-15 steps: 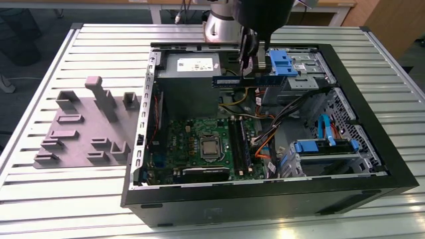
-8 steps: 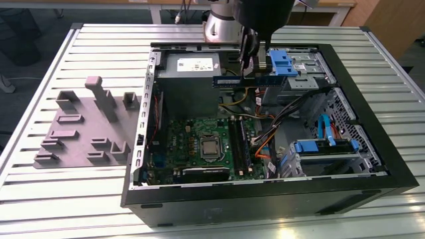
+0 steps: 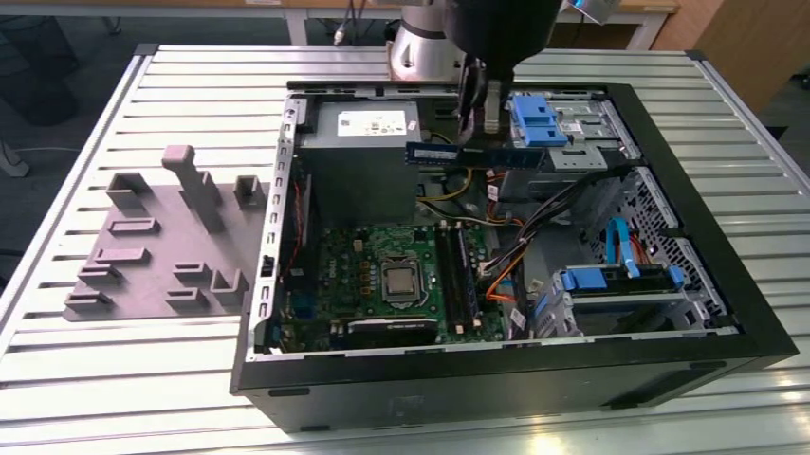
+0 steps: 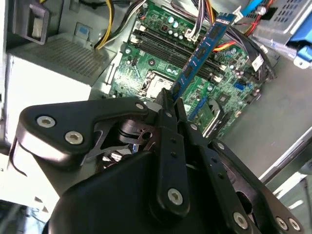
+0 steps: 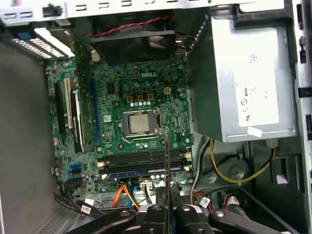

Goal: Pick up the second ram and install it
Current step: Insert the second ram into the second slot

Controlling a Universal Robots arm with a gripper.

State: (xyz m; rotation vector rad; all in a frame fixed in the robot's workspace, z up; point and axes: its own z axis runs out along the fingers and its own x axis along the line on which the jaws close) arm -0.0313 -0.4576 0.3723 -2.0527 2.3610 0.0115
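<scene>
Currently pinching the second ram point(image 3: 475, 154) between the gripper point(image 3: 475, 128) fingers, pressed together onto the two flat faces of the stick near its middle. Holding it level and clear of everything, with its long edge running across the exterior view. Hanging at about twelve o'clock inside the open computer case point(image 3: 506, 389), just beside the grey power supply point(image 3: 360, 123) at its ten o'clock and a blue drive bracket point(image 3: 538, 118) at its two o'clock.

Showing again in the second wrist view as a blue-green board with black chips point(image 4: 202, 48), sticking out past the gripper point(image 4: 173, 100) over the motherboard point(image 4: 161, 63). Appearing edge-on in the first wrist view as a thin dark line point(image 5: 167, 161) rising from the gripper point(image 5: 168, 207), crossing the long black memory slots point(image 5: 141, 158) without touching them.

Lying in the case, going by the exterior view: the green motherboard point(image 3: 379, 256) at seven o'clock with a silver processor in its socket point(image 3: 402, 282), the memory slots point(image 3: 462, 275) at six o'clock and well apart from the stick, a second blue bracket point(image 3: 608, 280) at four o'clock, and loose cables point(image 3: 506, 223) crossing the centre.

Sitting outside the case at nine o'clock on the slatted table point(image 3: 127, 379): a grey fixture plate point(image 3: 165, 237) with upright blocks.
</scene>
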